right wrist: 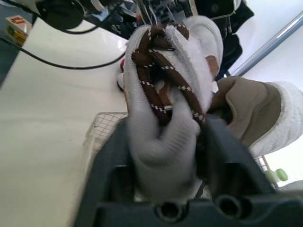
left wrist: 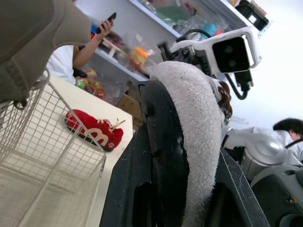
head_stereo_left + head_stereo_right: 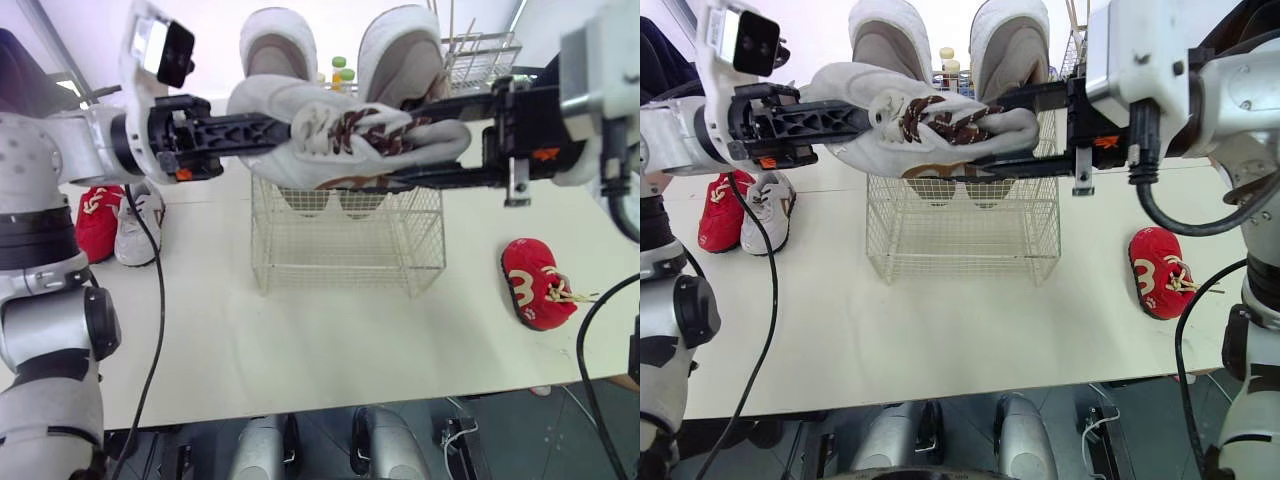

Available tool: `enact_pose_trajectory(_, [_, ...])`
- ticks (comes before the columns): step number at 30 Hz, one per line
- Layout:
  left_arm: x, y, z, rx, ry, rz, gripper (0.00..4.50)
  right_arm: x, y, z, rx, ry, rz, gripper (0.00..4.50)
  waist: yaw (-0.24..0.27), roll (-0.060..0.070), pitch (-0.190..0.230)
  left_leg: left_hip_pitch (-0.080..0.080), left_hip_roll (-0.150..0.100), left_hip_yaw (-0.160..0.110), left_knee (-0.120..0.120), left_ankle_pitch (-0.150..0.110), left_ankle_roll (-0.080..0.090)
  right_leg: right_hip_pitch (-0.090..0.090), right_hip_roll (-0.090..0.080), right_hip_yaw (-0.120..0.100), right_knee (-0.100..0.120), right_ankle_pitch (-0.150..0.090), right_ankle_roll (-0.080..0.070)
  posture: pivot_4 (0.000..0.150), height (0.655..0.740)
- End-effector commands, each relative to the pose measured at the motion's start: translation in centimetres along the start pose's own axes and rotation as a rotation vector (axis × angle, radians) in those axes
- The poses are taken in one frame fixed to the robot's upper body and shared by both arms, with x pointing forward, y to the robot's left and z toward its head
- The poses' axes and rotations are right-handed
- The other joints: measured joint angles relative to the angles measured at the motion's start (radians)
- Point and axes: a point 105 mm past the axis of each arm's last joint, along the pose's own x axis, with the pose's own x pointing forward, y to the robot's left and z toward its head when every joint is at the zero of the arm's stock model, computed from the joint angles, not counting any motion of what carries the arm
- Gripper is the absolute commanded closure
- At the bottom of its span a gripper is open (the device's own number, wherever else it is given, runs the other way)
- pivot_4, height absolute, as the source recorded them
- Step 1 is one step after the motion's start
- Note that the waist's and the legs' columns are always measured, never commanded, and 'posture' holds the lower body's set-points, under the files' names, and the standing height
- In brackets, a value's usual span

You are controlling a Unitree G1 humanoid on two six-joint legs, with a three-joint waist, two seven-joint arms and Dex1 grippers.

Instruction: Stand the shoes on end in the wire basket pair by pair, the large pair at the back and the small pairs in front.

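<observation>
Nearest: the front strip of the table (image 3: pixel 300 350). A red shoe (image 3: pixel 537 283) lies on it to the right of the wire basket (image 3: pixel 345 250), slightly nearer than the basket's front wall. Left of the basket and well apart from it, a second red shoe (image 3: pixel 95 220) and a white shoe (image 3: pixel 135 228) sit touching, side by side.

Above the basket: a grey sneaker (image 3: pixel 350 135) with brown laces, held crosswise in the air, not on end. The left gripper (image 3: pixel 285 135) is clamped on one end and the right gripper (image 3: pixel 410 140) is opening at the other, so only the left set of jaws is closed on the shoe.

Back of the basket: the large pair (image 3: pixel 400 50) stands on end, just behind the sneaker. The front row looks unfilled. Behind the basket: bottles (image 3: pixel 340 72) and a wire rack (image 3: pixel 480 55).

Risks from here, as I read it:
- One-arm grip on a soft shoe. If one side lets go before the other has a firm hold, the sneaker swings or drops and lands flat in the basket.
- It has to rotate to vertical with little room in front of the large pair — a wide swing could tip them over.
- The loose laces sit right at the right fingers and could snag on release, or catch on the basket wire.
- The basket looks light, so a push on its rim could slide it.
</observation>
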Motion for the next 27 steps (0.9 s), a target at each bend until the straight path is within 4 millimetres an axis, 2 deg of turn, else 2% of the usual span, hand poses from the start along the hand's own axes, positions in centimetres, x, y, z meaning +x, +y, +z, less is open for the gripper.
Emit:
enact_pose_trajectory(1, [-0.5,-0.7,0.9,0.024,-0.074,-0.023,4.15,-1.7,-0.6,1.3,0.017,-0.001,-0.054,0.69,0.000,0.000,0.000,0.000,0.000,0.000,0.000,0.000,0.000,0.000,0.000,0.000,0.000,0.000,0.000,0.150,0.7400])
enact_pose_trajectory(2, [-0.6,-0.6,1.0,0.018,-0.095,-0.019,4.15,-2.2,-0.8,1.5,0.043,-0.001,-0.075,0.24,-0.001,0.000,0.000,0.000,0.000,0.000,0.000,0.000,0.000,0.000,0.000,0.000,0.000,0.000,0.000,0.150,0.7400])
enact_pose_trajectory(3, [-0.9,-0.7,1.1,0.017,-0.122,-0.018,4.15,-2.8,-1.0,1.7,0.084,-0.005,-0.097,0.05,-0.002,0.000,0.000,0.000,0.000,0.000,0.000,0.000,0.000,0.000,0.000,0.000,0.000,0.000,0.000,0.150,0.7400])
enact_pose_trajectory(7, [-1.5,-0.7,1.5,0.027,-0.234,-0.008,4.15,-5.8,-2.2,2.3,0.300,-0.122,-0.249,0.05,-0.001,-0.001,0.000,0.000,0.000,0.000,0.000,0.000,0.000,0.000,-0.001,0.001,0.000,0.000,0.000,0.150,0.7400])
enact_pose_trajectory(9, [-1.6,-0.7,1.6,0.035,-0.292,-0.008,4.15,-7.2,-2.7,1.2,0.432,-0.183,-0.353,0.05,0.000,-0.001,0.000,0.001,0.000,0.000,0.000,0.000,0.000,0.000,-0.001,0.001,0.001,0.000,0.000,0.150,0.7400])
enact_pose_trajectory(11, [-1.4,-0.7,1.8,0.043,-0.342,-0.010,4.15,-7.7,-2.6,0.1,0.523,-0.236,-0.422,0.05,0.003,-0.005,-0.002,0.001,0.000,-0.001,0.000,0.000,0.000,0.002,-0.002,0.000,0.000,0.000,-0.001,0.150,0.7400])
enact_pose_trajectory(15, [-0.5,-0.9,2.4,0.059,-0.448,-0.044,4.15,-6.4,-1.6,-2.3,0.701,-0.382,-0.507,0.05,0.005,-0.006,-0.002,0.003,0.000,0.000,0.001,0.000,0.000,0.003,-0.002,0.001,0.001,0.001,-0.001,0.150,0.7400])
enact_pose_trajectory(18, [0.4,-0.7,2.9,0.054,-0.507,-0.064,4.15,-4.7,-1.0,-3.2,0.801,-0.480,-0.530,0.05,0.004,-0.006,-0.002,0.004,0.000,0.001,0.002,0.000,0.001,0.002,-0.002,0.002,0.004,0.001,-0.001,0.150,0.7400])
enact_pose_trajectory(22, [1.4,-0.5,2.9,0.034,-0.535,-0.090,4.15,-2.3,-0.8,-2.7,0.877,-0.585,-0.485,0.05,0.000,-0.005,-0.002,0.004,0.000,0.002,0.002,0.000,0.001,0.002,-0.001,0.003,0.005,0.001,-0.001,0.150,0.7400])
enact_pose_trajectory(27, [2.2,-0.1,2.9,0.011,-0.544,-0.098,4.15,-0.6,-1.8,-1.4,0.877,-0.669,-0.455,0.05,-0.002,-0.005,-0.002,0.005,0.000,0.003,0.002,0.000,0.001,0.002,-0.001,0.004,0.005,0.001,-0.001,0.150,0.7400])
